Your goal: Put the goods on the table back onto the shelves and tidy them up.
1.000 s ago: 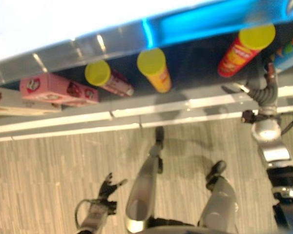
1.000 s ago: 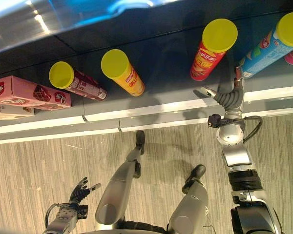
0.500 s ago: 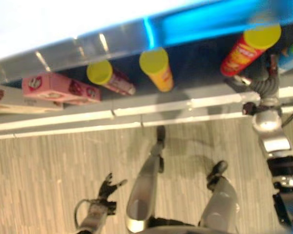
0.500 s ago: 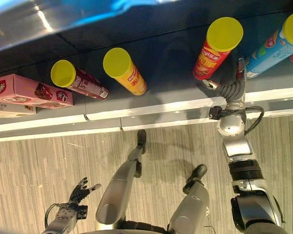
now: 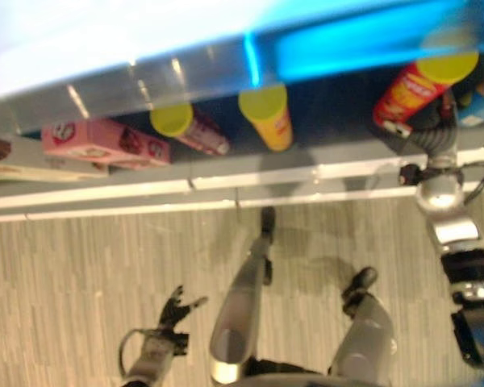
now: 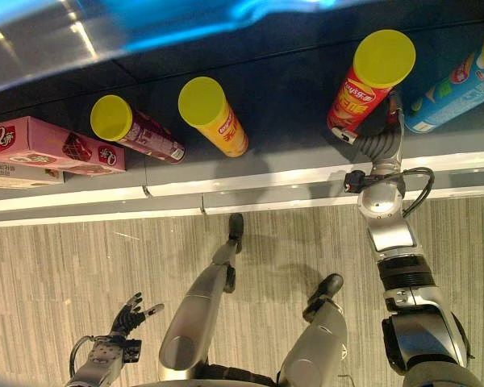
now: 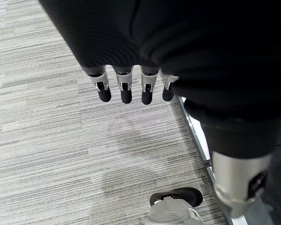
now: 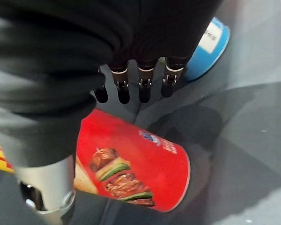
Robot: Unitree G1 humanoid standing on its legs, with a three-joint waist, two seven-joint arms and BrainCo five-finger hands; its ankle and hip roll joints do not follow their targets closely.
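- Shelf: already carried the red can and the other goods, so judged the restocking well along, with tidying left to do.
- Pink box: lay far to the left of the red can, picture labels on its face, print too small to make out.
- Blue can: stood just right of the red can. Yellow can and dark red can stood well to its left.
- Red can: bore a picture of skewered food.
- Right hand: sat closer against the red can's right side than a second earlier, fingers straight and released, clasping nothing; judged to be nudging it into line.
- Left hand: hung far below the red can, fingers spread, empty.
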